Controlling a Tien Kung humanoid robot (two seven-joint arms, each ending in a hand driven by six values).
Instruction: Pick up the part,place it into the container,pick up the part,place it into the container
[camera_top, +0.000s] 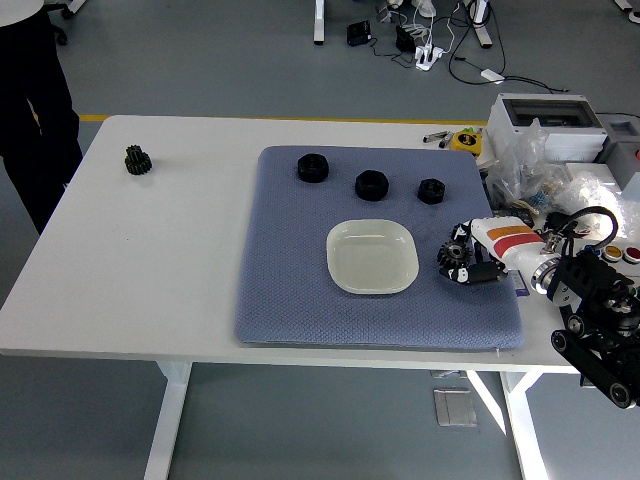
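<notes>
A small black gear (455, 259) appears to be pinched in the fingers of the right robot hand (470, 266), low over the blue mat (290, 290) on the desk (150, 270). The white dish (372, 256) lies just beside it at nine o'clock. The forearm is stretched in from three o'clock.
</notes>
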